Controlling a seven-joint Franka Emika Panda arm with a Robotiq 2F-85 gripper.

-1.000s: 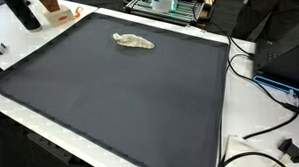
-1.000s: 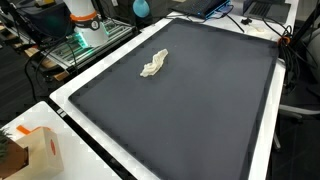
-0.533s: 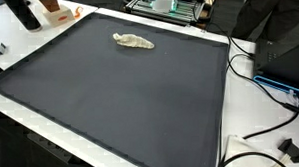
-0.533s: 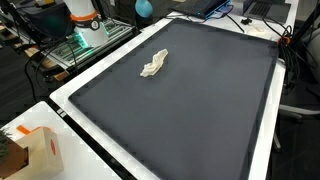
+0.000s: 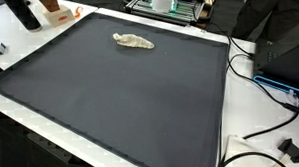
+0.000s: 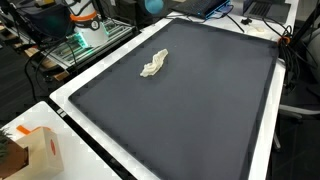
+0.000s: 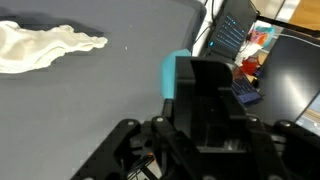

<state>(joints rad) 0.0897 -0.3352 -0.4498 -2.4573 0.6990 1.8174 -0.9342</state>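
Cloth [image 7: 40,47]: white, crumpled, is lying at 10 o'clock on the dark mat [image 7: 100,100].
Gripper [image 7: 195,82]: is hovering; open or closed, I cannot tell.

Black mat [image 5: 140,104] on white table [image 6: 80,160]; cardboard box [image 6: 35,150] at table corner

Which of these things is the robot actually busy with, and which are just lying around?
Likely in use: blue object, at the gripper.
Just lying about: cardboard box, black plug, laptop.
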